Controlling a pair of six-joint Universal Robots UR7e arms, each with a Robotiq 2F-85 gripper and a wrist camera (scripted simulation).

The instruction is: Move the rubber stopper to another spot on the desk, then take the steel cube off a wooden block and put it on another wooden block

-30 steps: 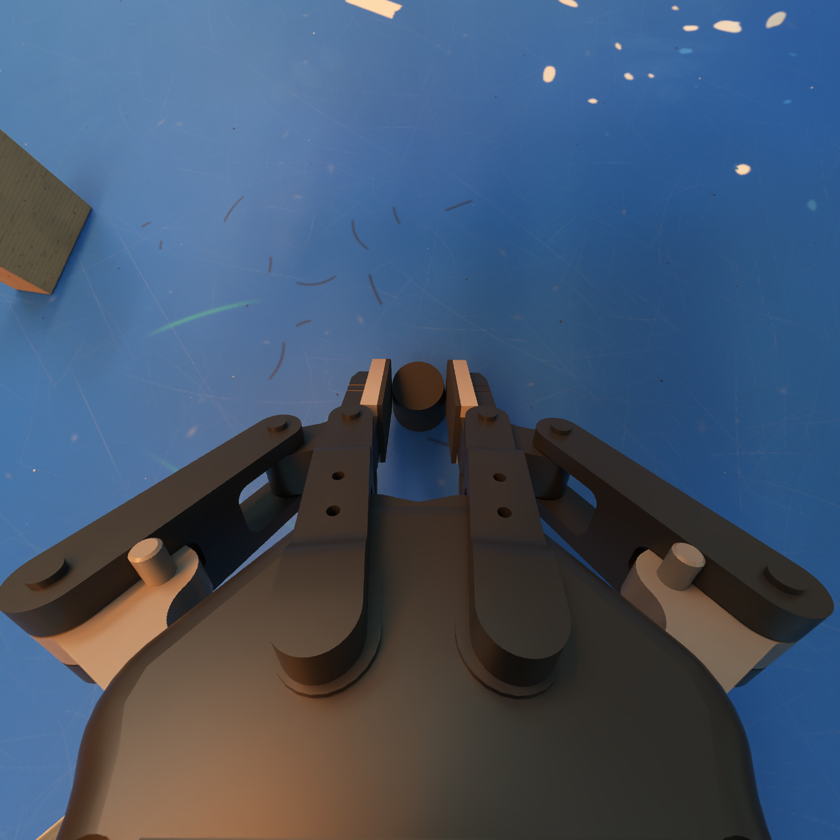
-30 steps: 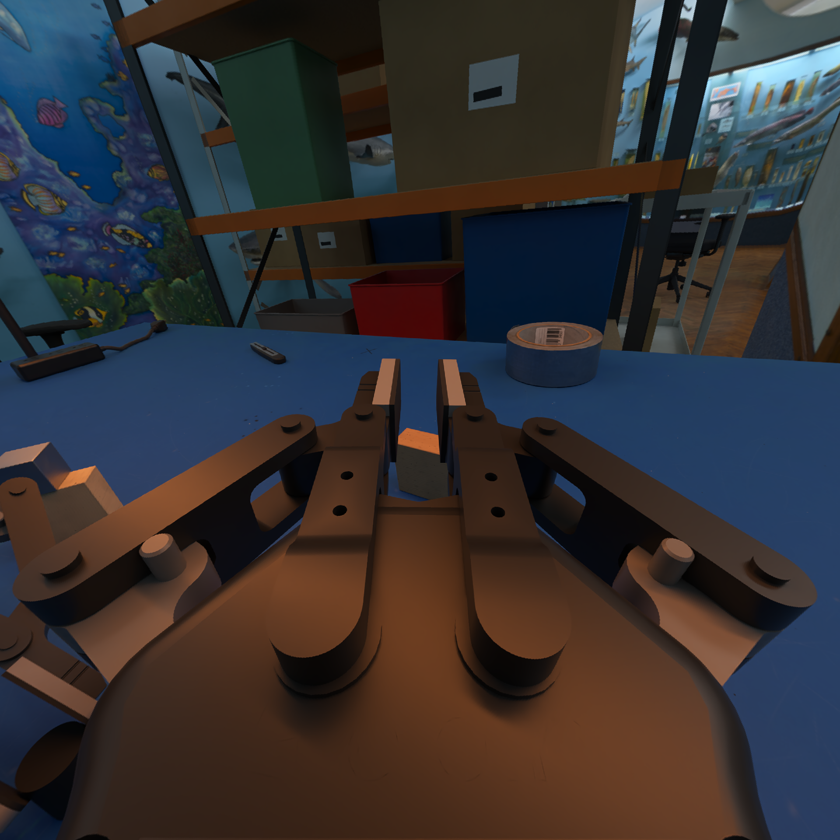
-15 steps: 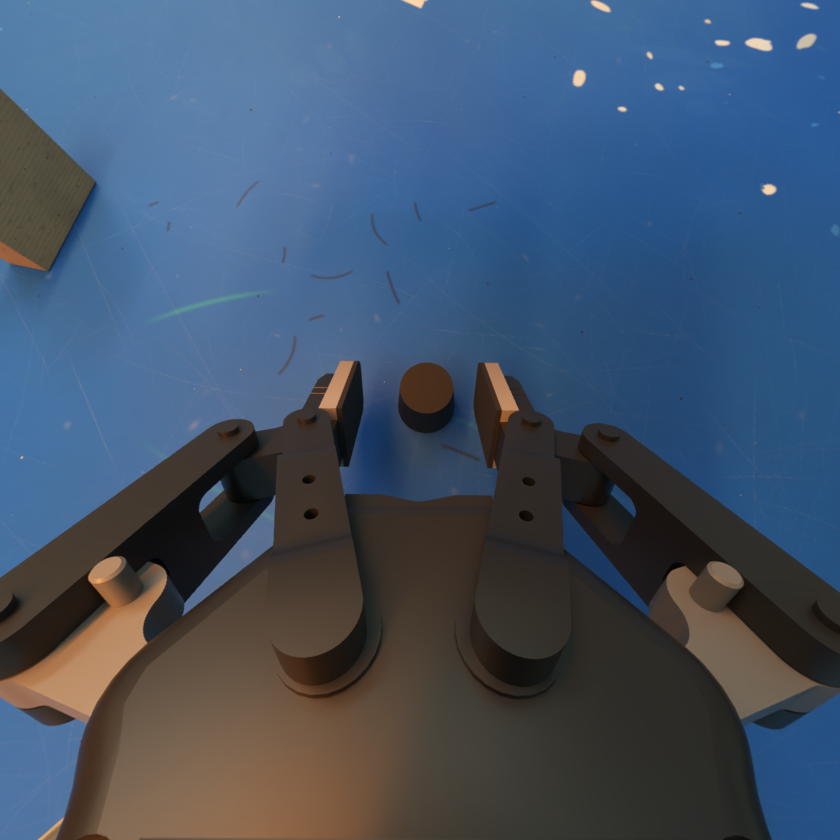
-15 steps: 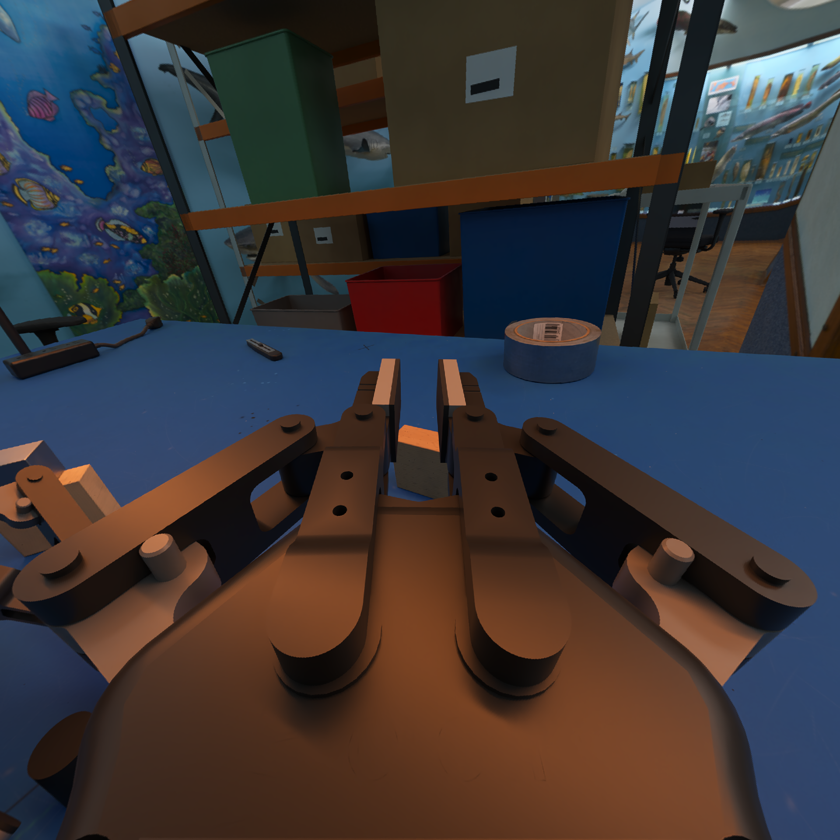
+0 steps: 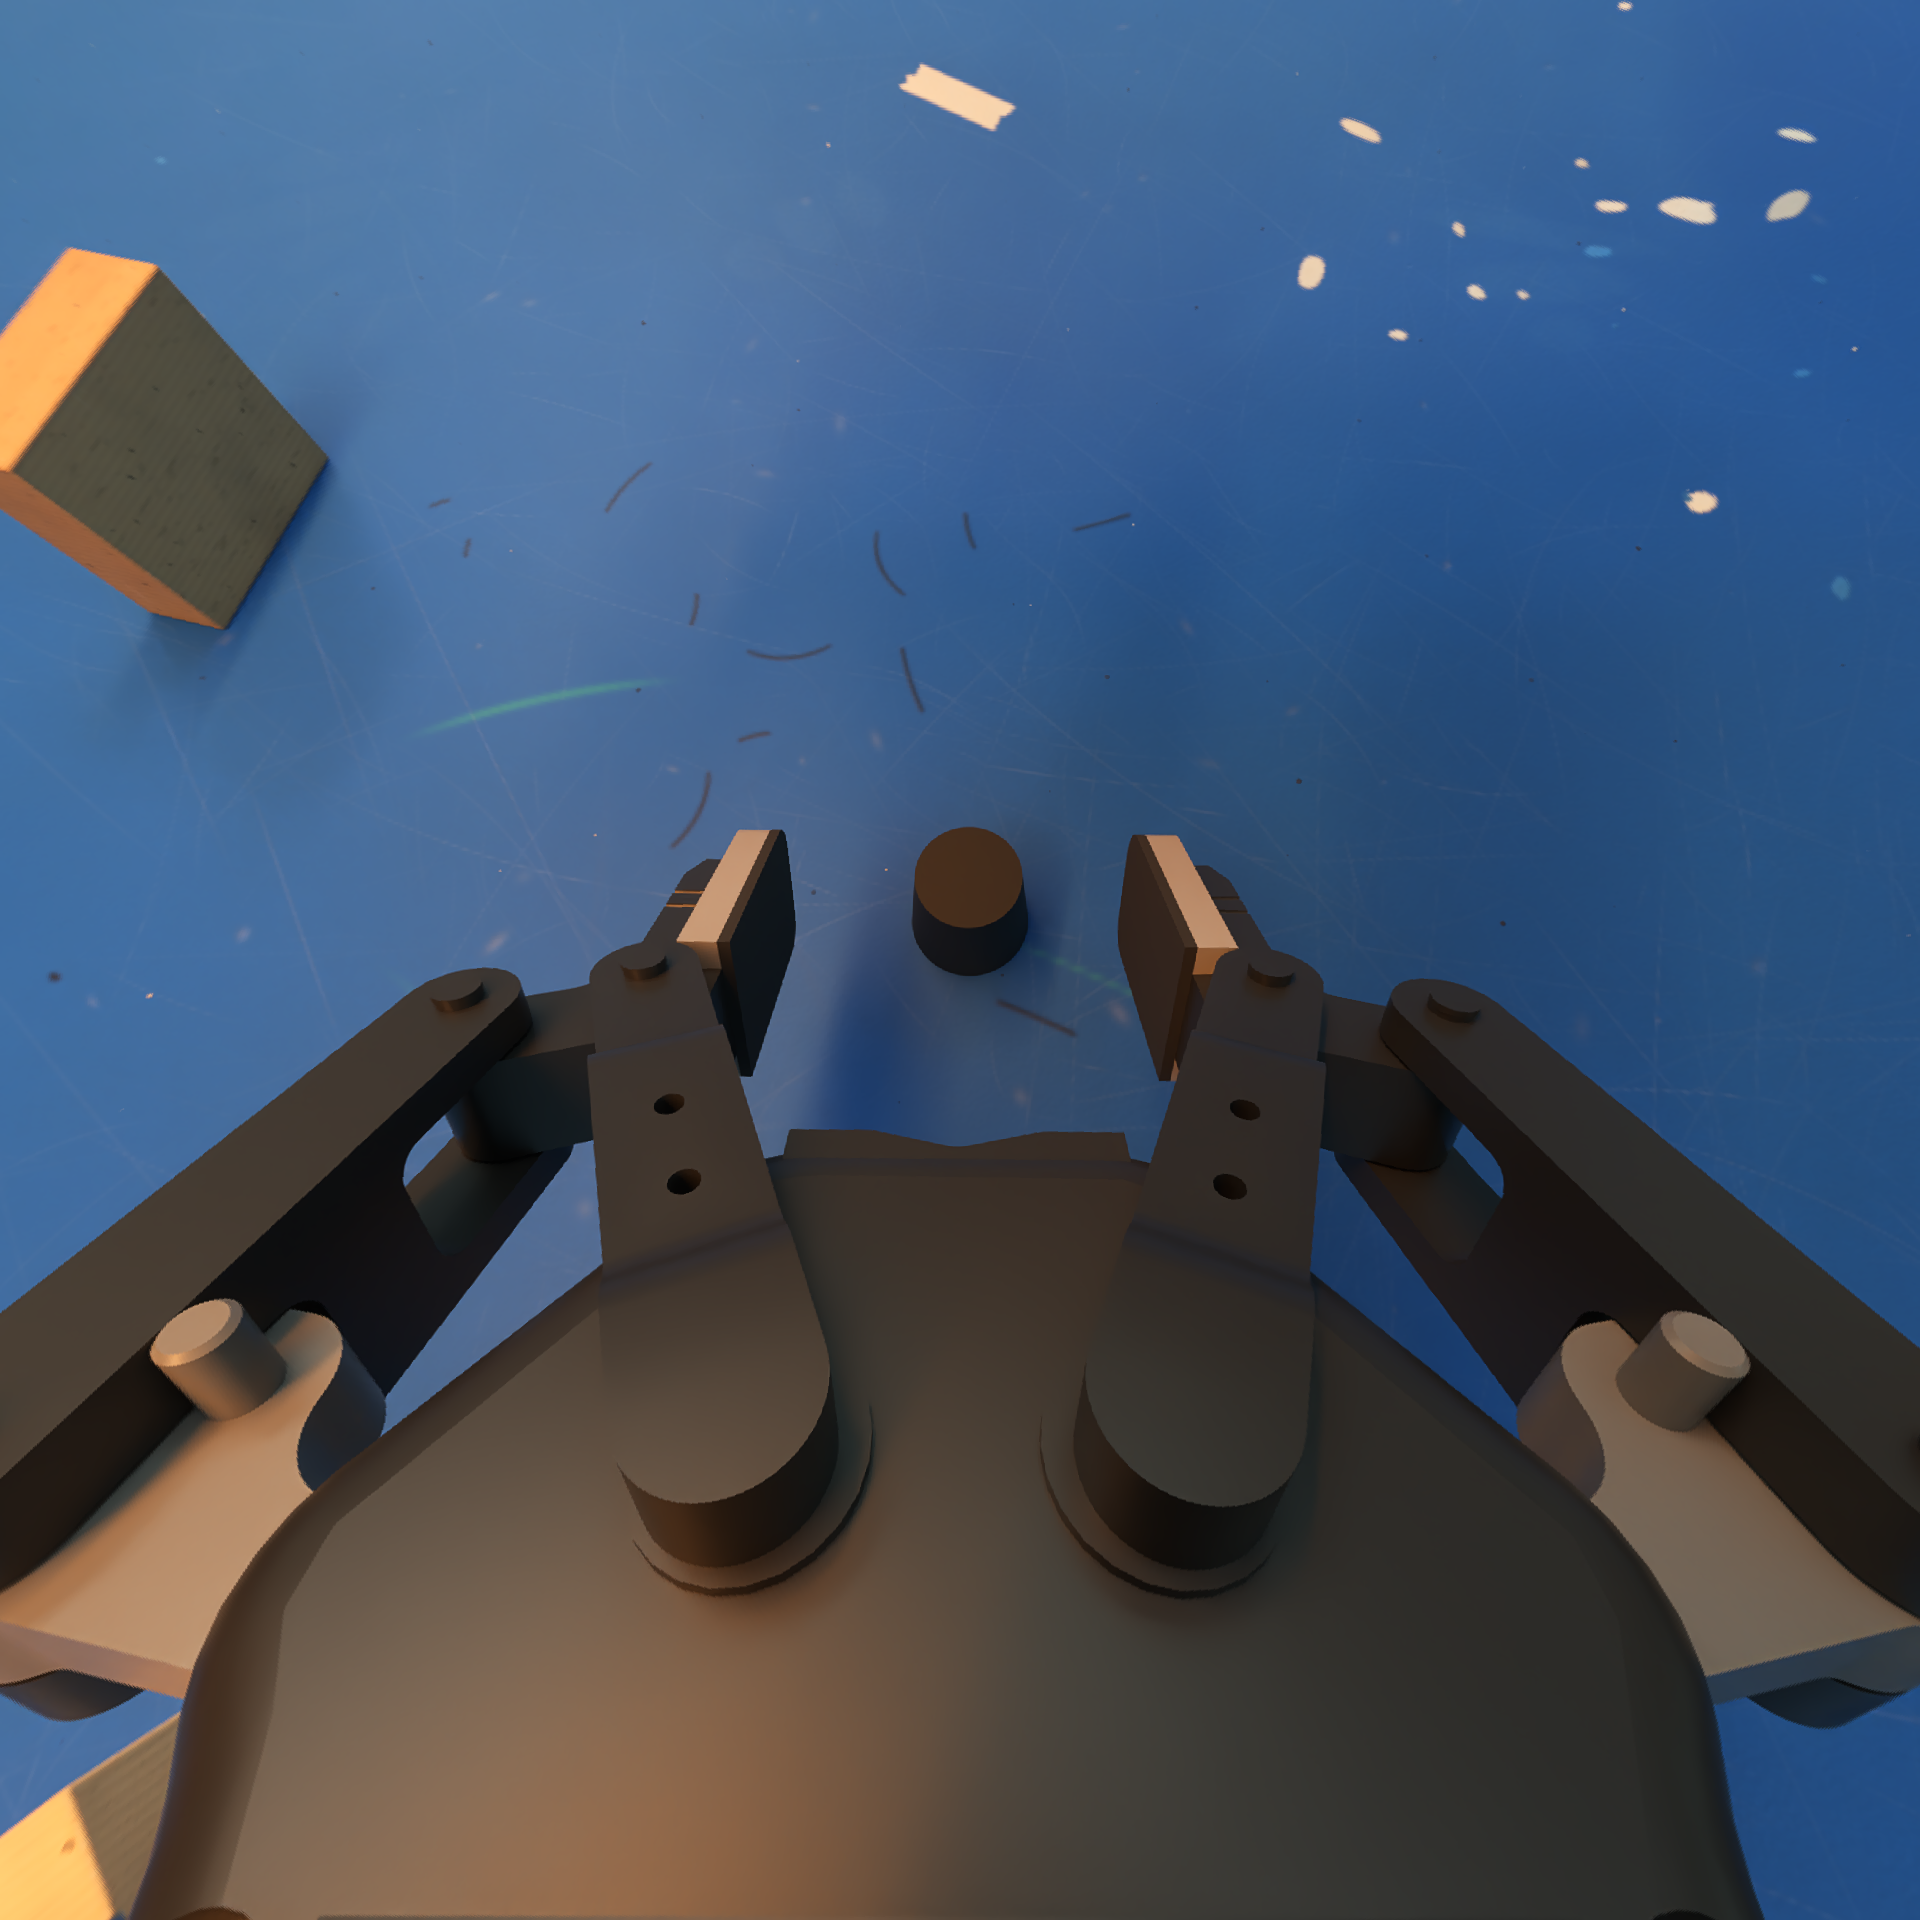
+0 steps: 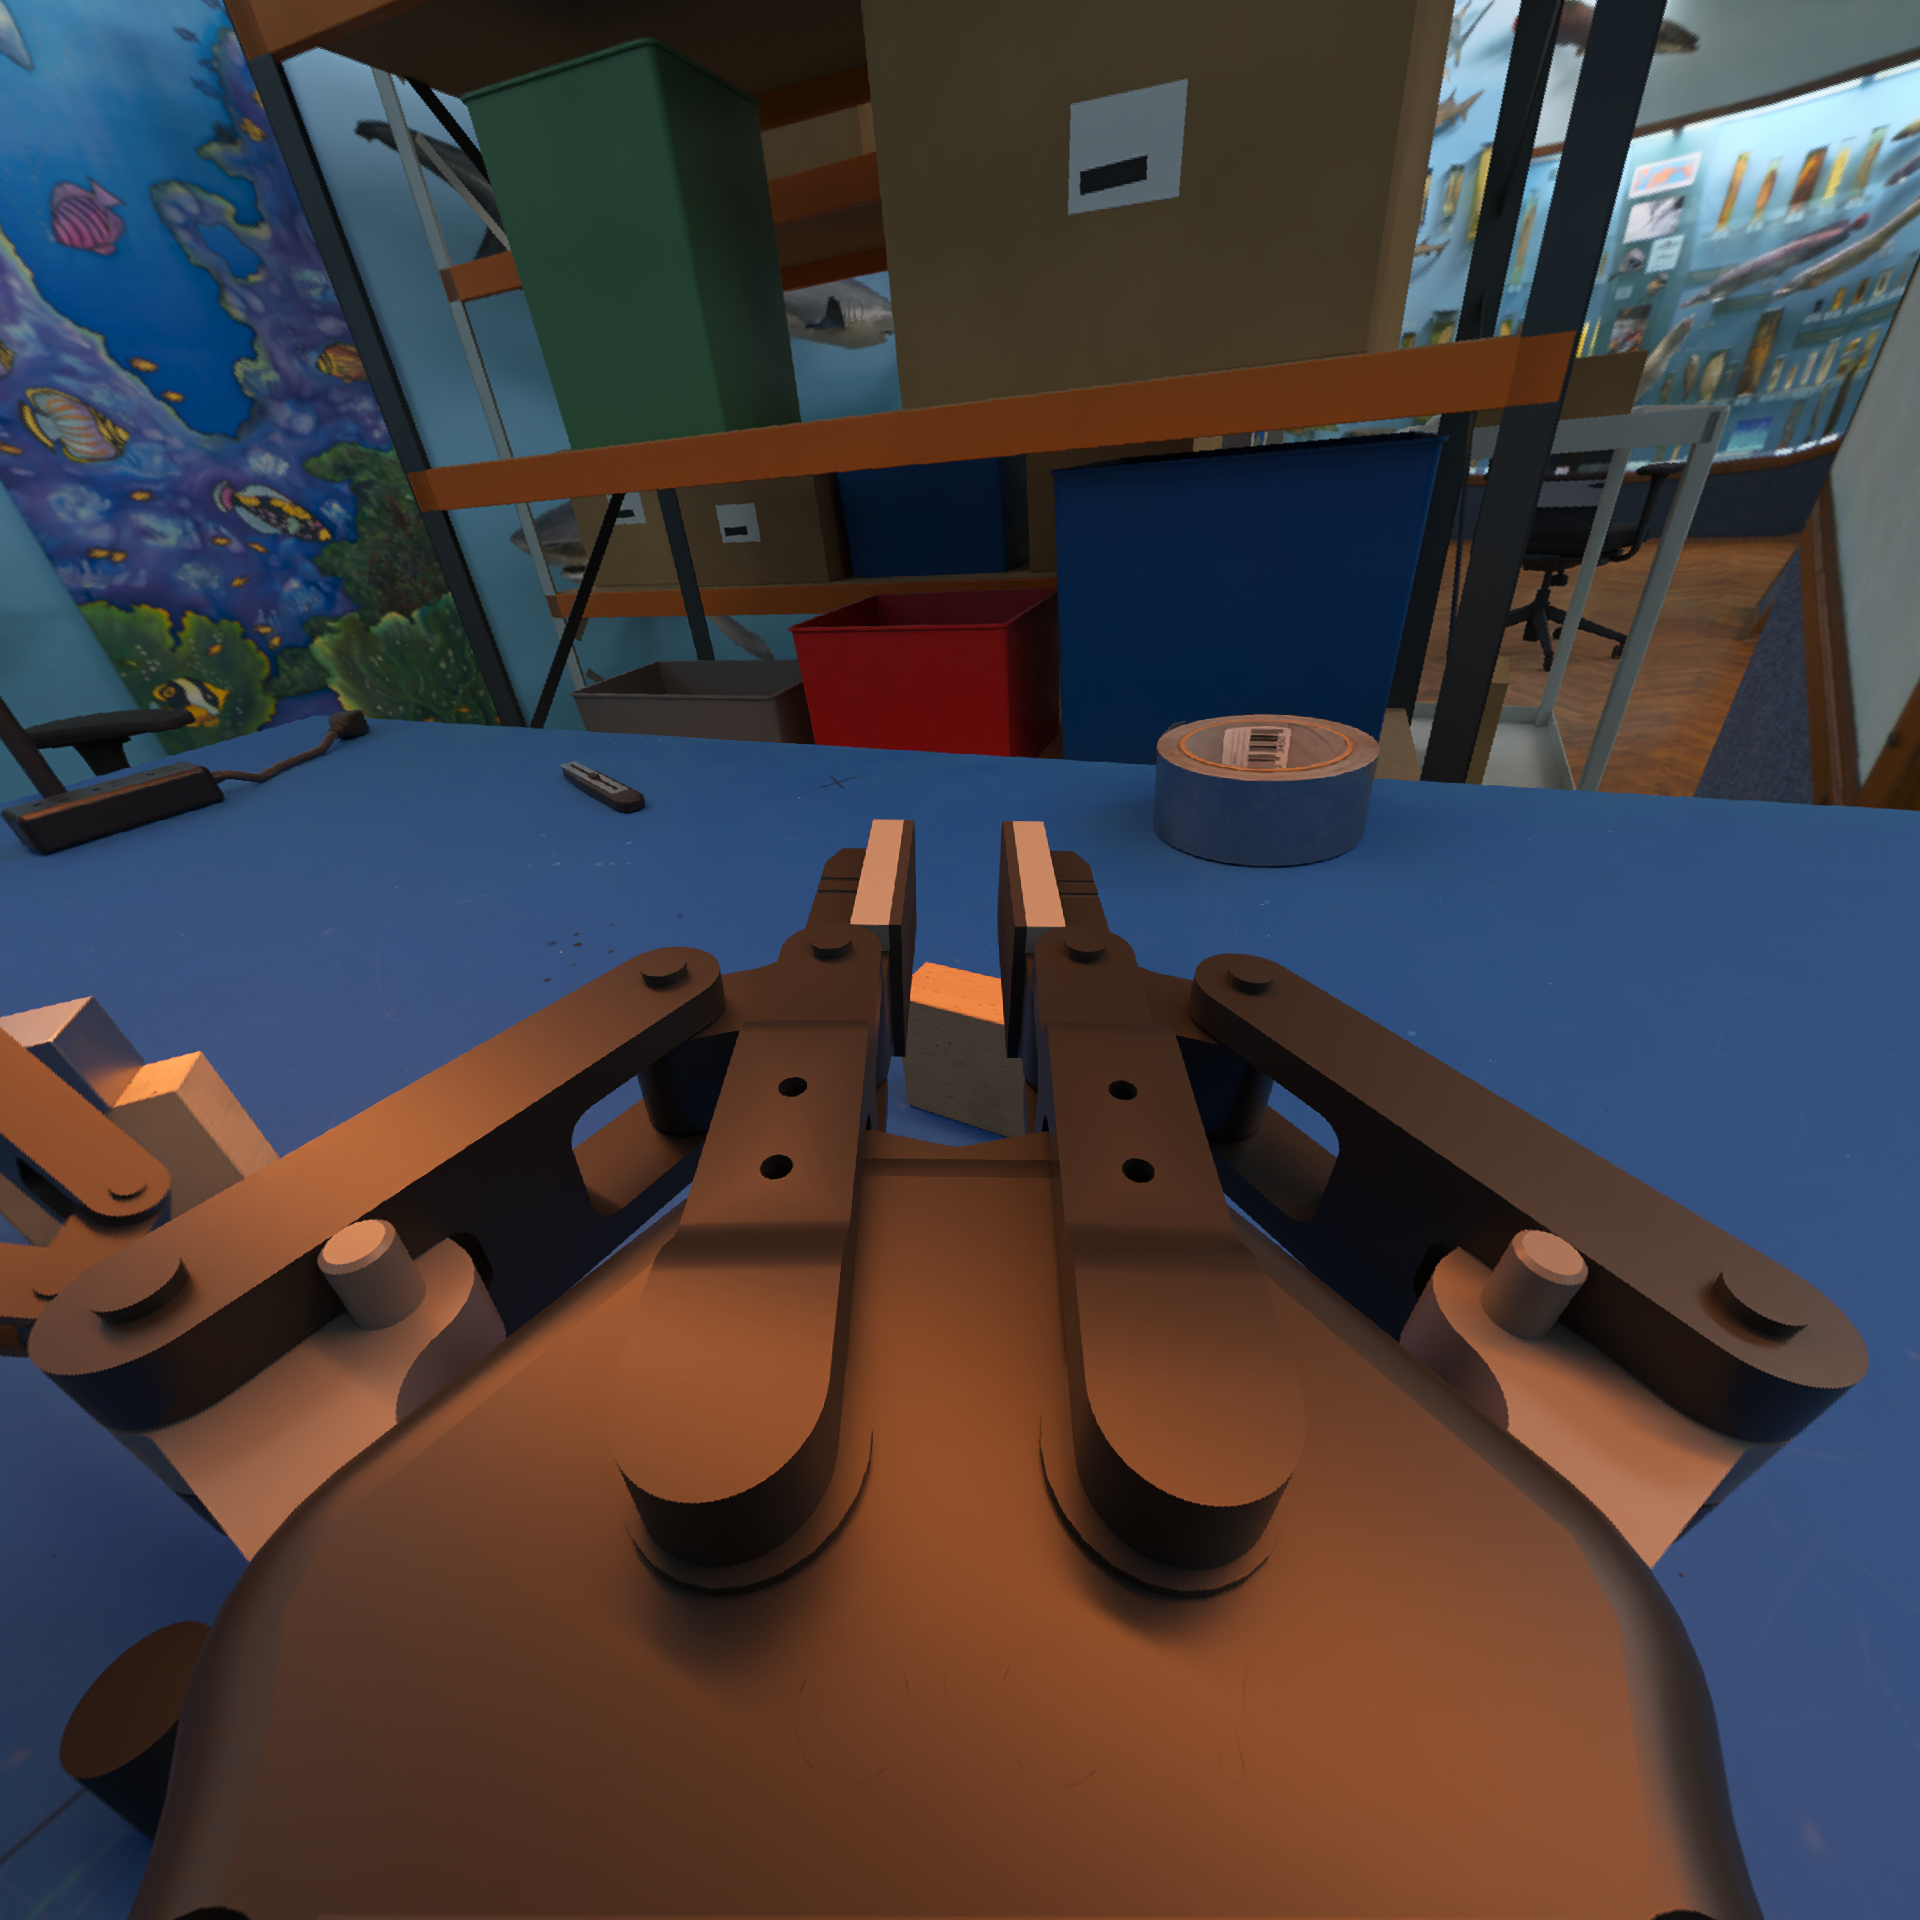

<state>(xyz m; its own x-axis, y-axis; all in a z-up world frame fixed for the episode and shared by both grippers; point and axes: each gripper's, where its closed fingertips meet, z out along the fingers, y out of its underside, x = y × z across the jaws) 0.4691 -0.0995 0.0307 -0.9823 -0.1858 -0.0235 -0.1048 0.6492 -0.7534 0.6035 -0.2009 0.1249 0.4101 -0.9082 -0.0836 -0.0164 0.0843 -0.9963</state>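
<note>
Standing free on blue desk (image 5: 1351, 675), frame centre: rubber stopper (image 5: 968, 900), between wide-spread left gripper (image 5: 961, 914) pads, untouched. Judged placed. Right gripper (image 6: 957, 883) narrow, empty. Steel cube (image 6: 62, 1034) mid-left atop wooden block (image 6: 192, 1127); transfer remains.

Dark matte end effector (image 5: 961, 925), tan finger pads (image 5: 732, 883), round pivot pins.

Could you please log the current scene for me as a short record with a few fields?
left gripper: open, jaws either side of the stopper, not touching it
rubber stopper: upright on the blue desk
right gripper: narrow gap, holding nothing visible
wooden block: far left in the left wrist view
tape roll: near the desk's far edge
</note>
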